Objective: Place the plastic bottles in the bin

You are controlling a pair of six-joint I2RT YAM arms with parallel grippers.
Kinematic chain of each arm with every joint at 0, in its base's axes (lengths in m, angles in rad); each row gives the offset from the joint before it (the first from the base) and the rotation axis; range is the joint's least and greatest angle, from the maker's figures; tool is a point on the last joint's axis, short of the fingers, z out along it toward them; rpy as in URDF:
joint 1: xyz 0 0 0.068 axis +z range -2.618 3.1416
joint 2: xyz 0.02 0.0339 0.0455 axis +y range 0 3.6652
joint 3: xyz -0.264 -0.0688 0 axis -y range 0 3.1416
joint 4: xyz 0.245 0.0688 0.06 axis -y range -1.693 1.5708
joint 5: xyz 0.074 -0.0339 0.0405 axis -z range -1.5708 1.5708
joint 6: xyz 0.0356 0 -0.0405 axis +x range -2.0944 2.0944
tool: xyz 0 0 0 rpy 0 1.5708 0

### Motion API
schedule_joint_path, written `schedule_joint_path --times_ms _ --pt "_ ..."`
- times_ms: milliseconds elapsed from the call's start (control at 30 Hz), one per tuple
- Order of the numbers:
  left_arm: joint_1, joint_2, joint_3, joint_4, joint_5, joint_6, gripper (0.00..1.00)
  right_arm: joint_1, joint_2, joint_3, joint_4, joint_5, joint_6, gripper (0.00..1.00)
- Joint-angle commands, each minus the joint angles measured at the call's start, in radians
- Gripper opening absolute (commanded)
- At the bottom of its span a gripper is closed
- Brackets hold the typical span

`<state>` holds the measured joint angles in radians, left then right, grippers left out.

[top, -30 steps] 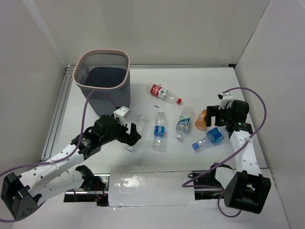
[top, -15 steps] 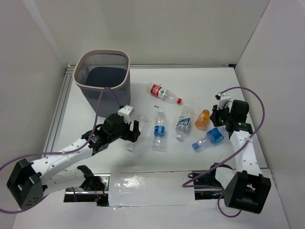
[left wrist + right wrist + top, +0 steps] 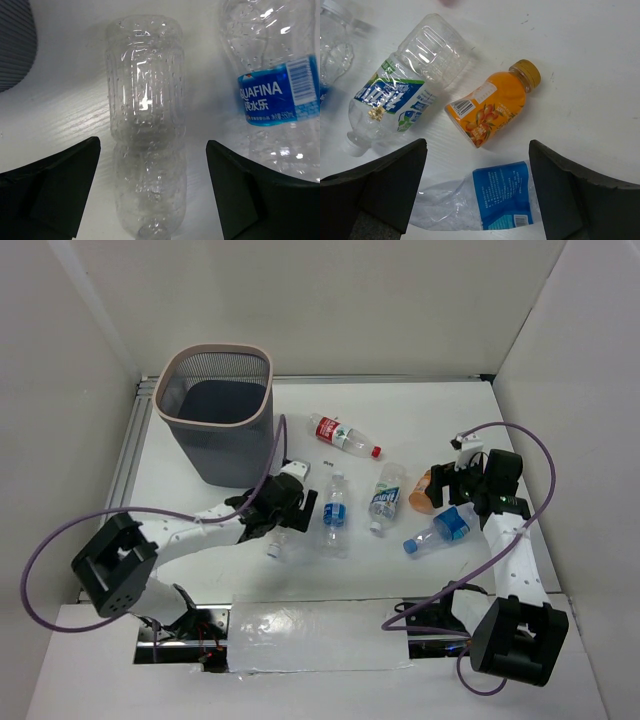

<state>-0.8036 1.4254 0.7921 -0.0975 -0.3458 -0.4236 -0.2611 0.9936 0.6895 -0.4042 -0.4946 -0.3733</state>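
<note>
Clear bottle (image 3: 145, 90) within spread left claw (image 3: 152, 147)

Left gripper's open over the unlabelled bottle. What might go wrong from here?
One finger of the left gripper sits close to the Aquafina bottle and may nudge it. The clear bottle looks thin and round, so it might crumple or roll out. The right gripper hangs over both the orange bottle and a blue-label bottle; it might catch the wrong one.

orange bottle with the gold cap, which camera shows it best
Right wrist: the small orange plastic bottle lies whole and close, label and cap clear. Top external shows an orange patch beside the right gripper. Left wrist does not show it.
</note>
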Motion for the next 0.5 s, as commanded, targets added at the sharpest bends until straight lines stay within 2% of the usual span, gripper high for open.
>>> schedule_joint_path --times_ms 0,33,133,167,300,333,467 --pt "-0.012 0.087 0.050 0.042 -0.085 -0.020 1.00 -0.007 0.000 0.004 0.034 -0.019 -0.009 0.89" --pt "-0.012 0.110 0.059 0.042 -0.085 -0.020 1.00 -0.007 0.000 0.004 0.034 -0.019 -0.009 0.91" --pt "-0.022 0.155 0.068 0.053 -0.085 -0.029 0.89 -0.007 0.000 0.004 0.034 -0.029 -0.009 0.91" --pt "-0.022 0.155 0.068 0.053 -0.085 -0.029 0.77 -0.007 0.000 0.004 0.034 -0.029 -0.009 0.91" --pt "-0.031 0.164 0.099 0.052 -0.065 -0.018 0.58 -0.007 0.058 0.013 0.056 -0.029 0.017 0.91" --pt "-0.031 0.164 0.113 0.041 -0.065 -0.018 0.49 -0.007 0.078 0.039 0.056 -0.029 0.034 0.89" --pt "-0.083 0.051 0.188 0.028 -0.042 0.043 0.40 -0.007 0.213 0.129 0.004 -0.074 0.099 0.85"
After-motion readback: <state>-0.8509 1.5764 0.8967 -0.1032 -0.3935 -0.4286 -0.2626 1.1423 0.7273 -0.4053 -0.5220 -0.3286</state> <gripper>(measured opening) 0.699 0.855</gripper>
